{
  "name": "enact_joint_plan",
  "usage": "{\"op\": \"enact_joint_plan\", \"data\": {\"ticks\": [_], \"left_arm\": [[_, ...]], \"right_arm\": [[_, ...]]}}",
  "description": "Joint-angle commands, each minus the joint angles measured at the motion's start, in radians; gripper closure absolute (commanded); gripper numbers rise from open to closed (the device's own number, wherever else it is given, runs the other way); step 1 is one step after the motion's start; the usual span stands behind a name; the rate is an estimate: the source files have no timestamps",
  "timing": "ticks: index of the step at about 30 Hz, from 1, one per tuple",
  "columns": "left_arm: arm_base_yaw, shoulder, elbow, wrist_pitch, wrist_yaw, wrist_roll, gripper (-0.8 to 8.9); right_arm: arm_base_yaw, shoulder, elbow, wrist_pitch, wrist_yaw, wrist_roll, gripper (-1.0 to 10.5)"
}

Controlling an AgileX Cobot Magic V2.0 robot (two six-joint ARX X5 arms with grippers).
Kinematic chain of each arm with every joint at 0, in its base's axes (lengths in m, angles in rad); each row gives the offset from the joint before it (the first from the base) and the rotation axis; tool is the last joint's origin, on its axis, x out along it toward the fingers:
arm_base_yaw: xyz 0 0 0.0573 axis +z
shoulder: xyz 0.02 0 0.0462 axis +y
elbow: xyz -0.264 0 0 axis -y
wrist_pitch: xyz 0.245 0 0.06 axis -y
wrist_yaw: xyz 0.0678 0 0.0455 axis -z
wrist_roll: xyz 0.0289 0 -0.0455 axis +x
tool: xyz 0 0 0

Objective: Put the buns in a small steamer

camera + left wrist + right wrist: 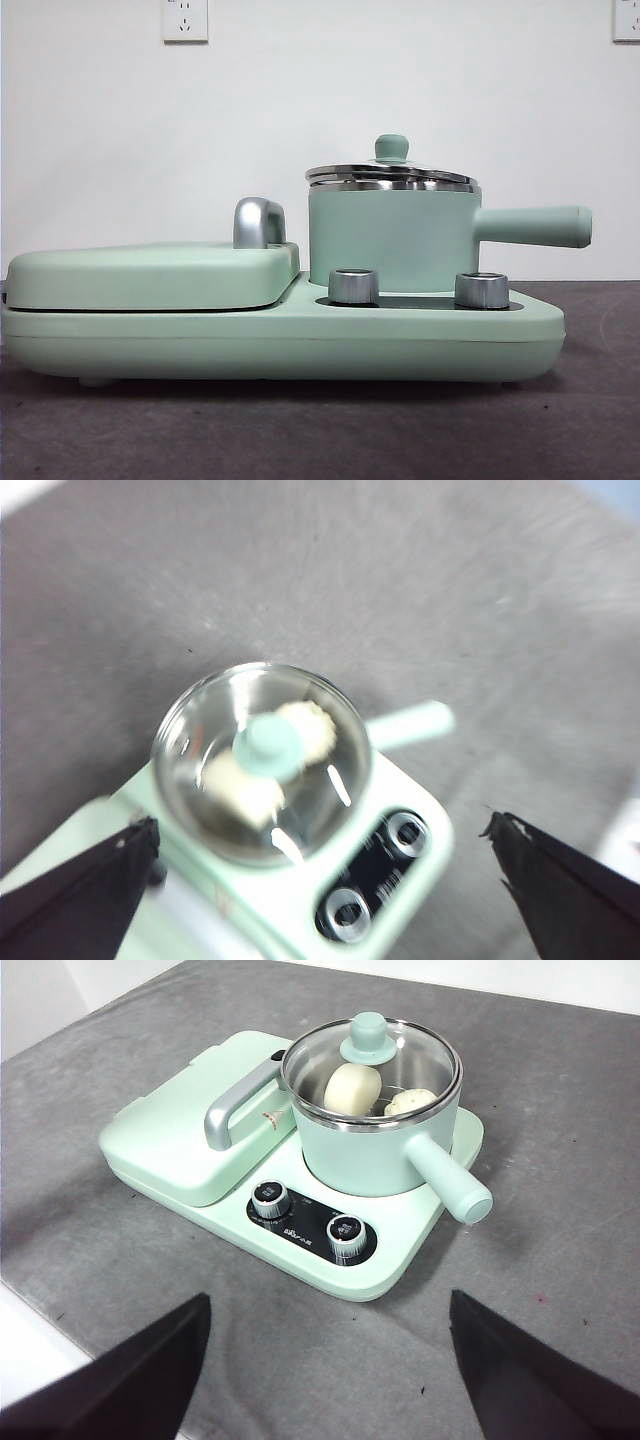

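Closed griddle cover (150, 275) with chrome handle (258, 222); two knobs (353, 286); grey table (560, 1090)

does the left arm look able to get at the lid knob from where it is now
Probably yes. The left gripper hangs open above the pot, nothing lies between its fingers and the green knob on the glass lid, and the right gripper is well back.
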Motion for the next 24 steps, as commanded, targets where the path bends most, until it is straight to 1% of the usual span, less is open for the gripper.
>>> {"op": "enact_joint_plan", "data": {"ticks": [1,4,8,13,15,18,21,22,23,24], "left_arm": [[-0.008,-0.097,0.021,-0.019,0.005,-0.023,2.50],[-0.008,-0.297,-0.085,-0.038,0.005,-0.022,2.50],[0.010,-0.576,-0.373,-0.034,0.005,-0.037,2.51],[0.051,-0.844,-0.686,0.037,0.004,-0.128,2.52],[0.063,-0.945,-0.795,0.077,-0.012,-0.150,2.51],[0.074,-1.080,-0.937,0.138,-0.048,-0.182,2.51],[0.078,-1.184,-1.048,0.180,-0.061,-0.222,2.57],[0.078,-1.210,-1.075,0.188,-0.064,-0.237,2.81],[0.078,-1.239,-1.106,0.194,-0.069,-0.244,3.83],[0.078,-1.257,-1.123,0.196,-0.071,-0.243,5.37]], "right_arm": [[0.005,0.001,0.005,0.010,0.000,0.005,5.8],[0.005,0.001,0.005,0.011,-0.013,0.006,5.8],[0.005,0.001,0.005,0.017,-0.077,0.006,5.8],[0.005,0.001,0.005,0.017,-0.134,0.006,5.8],[0.005,0.001,0.005,0.020,-0.151,0.006,5.8],[0.005,0.001,0.005,0.039,-0.157,0.011,5.8],[0.005,0.001,0.005,0.074,-0.157,0.045,5.8],[0.005,0.001,0.005,0.085,-0.156,0.050,5.8],[0.005,0.001,0.005,0.098,-0.156,0.051,5.8],[0.005,0.001,0.005,0.102,-0.157,0.051,6.0]]}}
